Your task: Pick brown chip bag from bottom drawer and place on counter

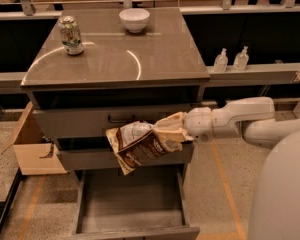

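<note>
While the bottom drawer stands pulled out w/ bare grey floor, the gripper hangs in front of the drawer fronts, jaws clamped on the cream end of the brown chip bag. Bag's crinkled, dark brown w/ white lettering, tilted in mid-air above the drawer, below the counter.

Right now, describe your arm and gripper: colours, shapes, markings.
The arm is smooth, rounded, off-white shells: a boxy forearm, a cylindrical wrist with a seam ring. No cables or markings show. The gripper, in front of the cabinet at the bag's right end, looks cream; its shape is mostly hidden by the bag.
</note>
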